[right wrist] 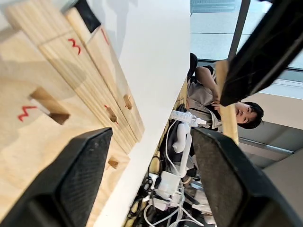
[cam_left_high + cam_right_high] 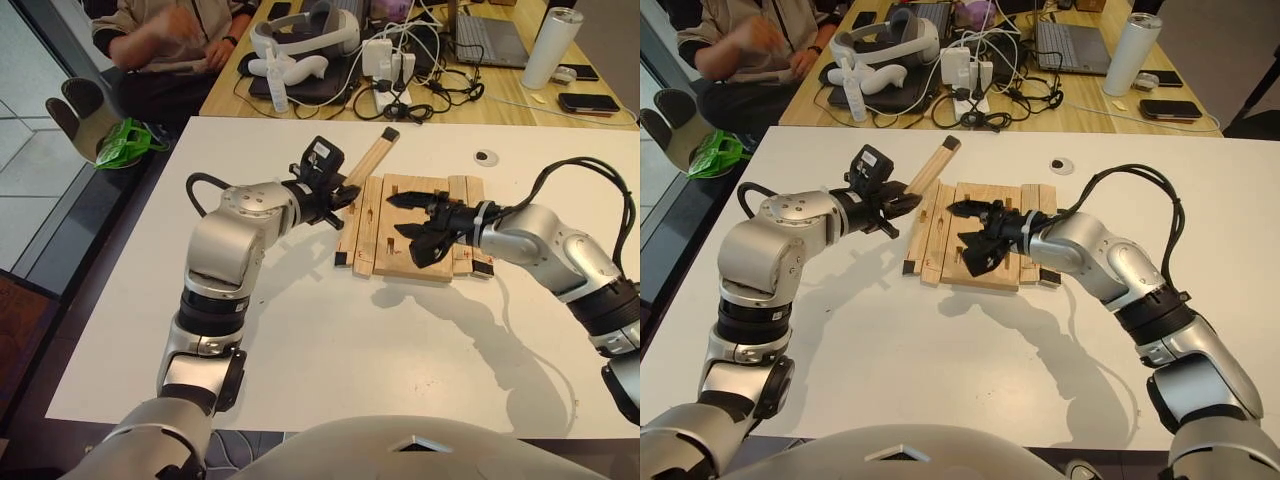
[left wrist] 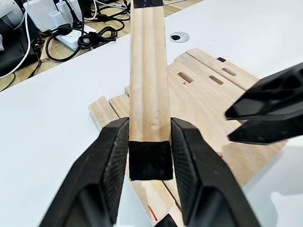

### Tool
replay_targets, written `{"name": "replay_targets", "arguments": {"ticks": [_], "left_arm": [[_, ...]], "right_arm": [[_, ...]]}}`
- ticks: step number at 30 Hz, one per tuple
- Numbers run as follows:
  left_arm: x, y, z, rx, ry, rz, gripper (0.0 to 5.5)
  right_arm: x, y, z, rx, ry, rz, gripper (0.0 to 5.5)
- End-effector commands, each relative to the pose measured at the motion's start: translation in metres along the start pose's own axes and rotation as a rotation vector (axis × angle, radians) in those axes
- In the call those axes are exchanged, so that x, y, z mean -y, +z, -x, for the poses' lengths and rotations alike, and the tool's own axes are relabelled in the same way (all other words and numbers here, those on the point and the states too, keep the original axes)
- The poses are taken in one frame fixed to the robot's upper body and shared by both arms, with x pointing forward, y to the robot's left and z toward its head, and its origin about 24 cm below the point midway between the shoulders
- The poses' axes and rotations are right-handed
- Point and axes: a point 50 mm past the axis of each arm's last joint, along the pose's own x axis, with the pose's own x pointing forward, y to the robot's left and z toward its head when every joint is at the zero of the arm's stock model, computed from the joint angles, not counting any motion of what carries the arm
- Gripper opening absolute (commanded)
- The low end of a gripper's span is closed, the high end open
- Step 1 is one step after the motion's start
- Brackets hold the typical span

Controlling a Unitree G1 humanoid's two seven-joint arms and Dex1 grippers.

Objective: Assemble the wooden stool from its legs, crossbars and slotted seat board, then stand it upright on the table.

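- Stool pieces lie grouped on the white desk (image 2: 330, 350), toward the middle of its far half.
- Behind it stands a wooden desk (image 2: 520, 100) carrying a headset (image 2: 305, 35), a laptop (image 2: 490, 40), a power strip (image 2: 385, 60), a tumbler (image 2: 550, 48) and a phone (image 2: 588, 102).
- Slotted seat board (image 3: 203, 94) lies flat, with loose legs (image 2: 355, 240) flat against its left edge and more strips along its right edge.
- Right pincer (image 2: 402, 217) hovers just over the board's left part, fingers spread apart and holding nothing.
- One leg (image 3: 149, 71) slants up over the loose legs at the board's far-left corner, with its far black-capped end pointing toward the wooden desk.
- Left pincer (image 3: 149, 161) is clamped on that leg's near black-capped end.
- Small round disc (image 2: 487, 156) sits on the white desk beyond the board.
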Motion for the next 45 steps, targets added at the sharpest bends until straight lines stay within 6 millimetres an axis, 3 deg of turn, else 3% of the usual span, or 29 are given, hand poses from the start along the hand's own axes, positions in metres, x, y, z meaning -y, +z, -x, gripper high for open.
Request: {"name": "replay_targets", "arguments": {"ticks": [1, 6, 13, 16, 23, 32, 43, 45], "left_arm": [[0.01, 0.002, 0.0, -0.028, -0.037, 0.007, 1.29], [0.007, -0.003, 0.0, -0.056, -0.002, 0.029, 1.29], [0.013, 0.004, -0.003, -0.033, -0.022, 0.047, 1.29], [0.016, 0.004, -0.004, -0.04, -0.032, 0.06, 1.29], [0.015, 0.003, -0.005, -0.055, -0.024, 0.087, 1.29], [0.015, 0.005, -0.006, -0.055, -0.025, 0.125, 1.29], [0.024, 0.012, -0.003, -0.003, -0.092, 0.124, 1.29], [0.023, 0.013, -0.002, 0.019, -0.089, 0.106, 1.76]], "right_arm": [[0.026, 0.0, -0.005, -0.009, -0.109, 0.069, 3.09], [0.048, -0.002, 0.0, -0.019, -0.17, 0.085, 3.09], [0.019, -0.003, -0.015, -0.04, -0.097, 0.045, 3.09], [0.017, 0.0, -0.024, -0.042, -0.115, 0.024, 3.09], [0.025, 0.002, -0.029, -0.032, -0.173, 0.007, 2.0], [0.021, 0.0, -0.029, -0.047, -0.16, -0.015, 0.55], [0.021, -0.006, -0.035, -0.058, -0.176, -0.035, 0.43], [0.02, -0.007, -0.036, -0.06, -0.179, -0.046, 0.41]]}}
